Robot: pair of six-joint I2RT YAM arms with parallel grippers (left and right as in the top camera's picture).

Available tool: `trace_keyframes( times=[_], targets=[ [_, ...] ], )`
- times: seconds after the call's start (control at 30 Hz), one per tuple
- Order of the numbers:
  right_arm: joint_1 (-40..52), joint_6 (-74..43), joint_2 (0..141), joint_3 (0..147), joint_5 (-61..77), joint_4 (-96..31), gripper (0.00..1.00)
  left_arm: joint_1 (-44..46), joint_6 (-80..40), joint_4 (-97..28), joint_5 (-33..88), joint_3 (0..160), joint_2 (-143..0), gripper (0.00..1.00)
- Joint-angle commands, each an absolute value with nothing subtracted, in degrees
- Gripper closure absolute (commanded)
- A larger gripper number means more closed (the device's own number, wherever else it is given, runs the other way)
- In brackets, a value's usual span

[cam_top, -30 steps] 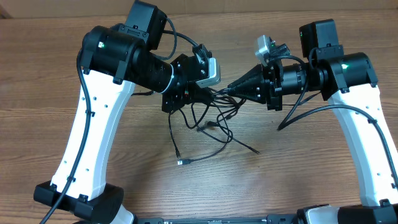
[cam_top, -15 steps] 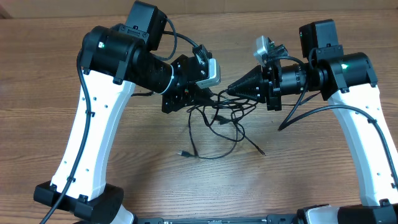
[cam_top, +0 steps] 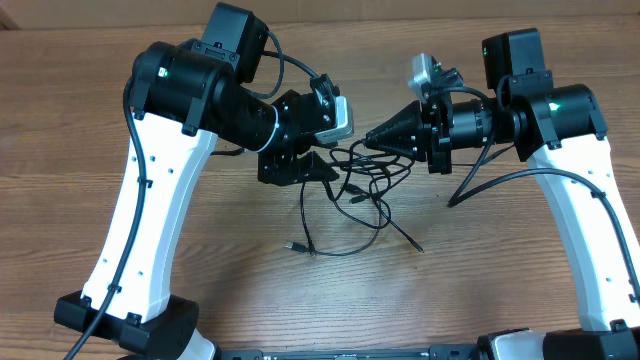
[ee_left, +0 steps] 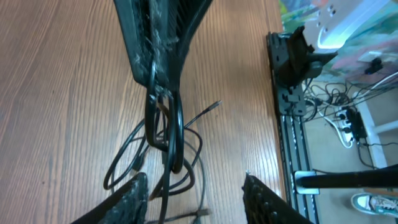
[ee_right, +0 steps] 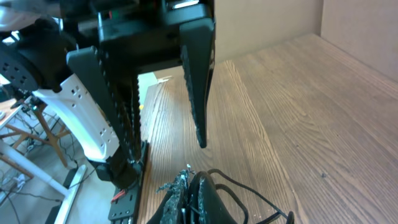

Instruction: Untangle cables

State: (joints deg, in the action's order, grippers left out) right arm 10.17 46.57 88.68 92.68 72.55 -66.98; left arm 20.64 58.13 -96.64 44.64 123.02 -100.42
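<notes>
From overhead I can't see where the cables (cam_top: pixel 352 190) run beneath my left gripper (cam_top: pixel 315 165). The right wrist view's bottom edge crops my right gripper (ee_right: pixel 190 179) and those cables.

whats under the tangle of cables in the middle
Bare wooden table shows beneath the cables; strands passing under the left gripper are covered in the overhead view.

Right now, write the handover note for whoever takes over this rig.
Left hand: open, holding nothing, beside the cables.
Right hand: shut on the top of the clump.
Cables: one tangled clump hanging from the right hand above the table, two loose ends dangling.
Done: clump lifted at one point; no cable freed.
Left: regrip a strand with the left hand, pull the cables apart.
</notes>
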Motion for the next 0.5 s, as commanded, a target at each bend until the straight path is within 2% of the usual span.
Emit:
trace_keyframes(
  times=[0.0, 0.47],
  targets=[
    [10.3, 42.8, 88.9, 93.3, 73.6, -65.5, 0.96, 21.0, 57.6, -96.8, 42.9, 123.5, -100.0, 0.48],
    [10.3, 42.8, 88.9, 93.3, 79.2, -64.3, 0.96, 21.1, 57.6, -95.7, 43.1, 123.5, -105.1, 0.48]
  ],
)
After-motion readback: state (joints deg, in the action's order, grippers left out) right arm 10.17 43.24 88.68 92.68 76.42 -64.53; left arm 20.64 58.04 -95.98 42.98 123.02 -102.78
